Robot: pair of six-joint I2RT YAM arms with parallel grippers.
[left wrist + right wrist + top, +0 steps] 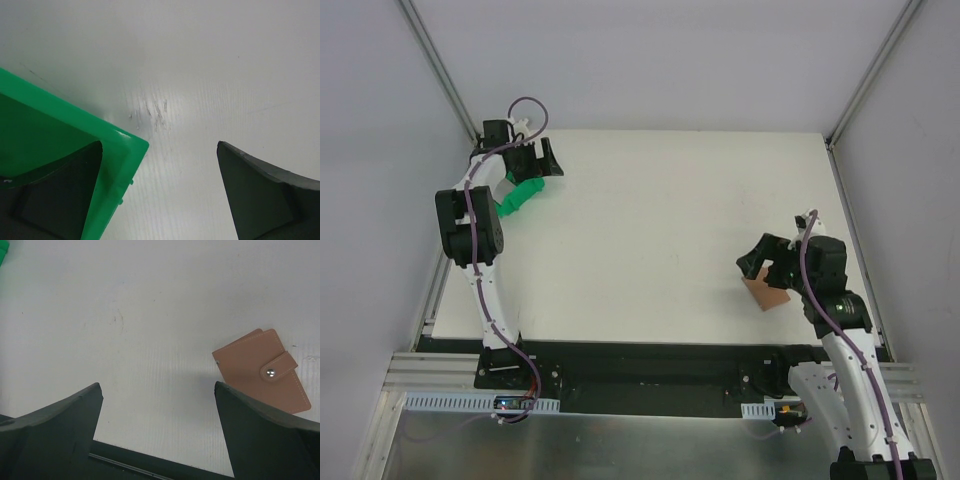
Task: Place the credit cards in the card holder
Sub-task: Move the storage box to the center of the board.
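The card holder point(262, 370), a tan-brown leather wallet snapped shut by its tab, lies flat on the white table near the right front; from above it shows as the card holder point(767, 293) partly under the right arm. My right gripper point(157, 385) hangs open over bare table just left of it, and from above the right gripper point(756, 263) sits over its far corner. My left gripper point(159, 145) is open at the far left, one finger point(60, 195) over the green bin point(45, 135), the other over the table. No credit cards are in view.
The green bin point(520, 195) lies at the far left of the table, partly under the left gripper point(548, 160). The table's dark front edge point(150, 467) runs just below the right gripper. Grey walls close in both sides.
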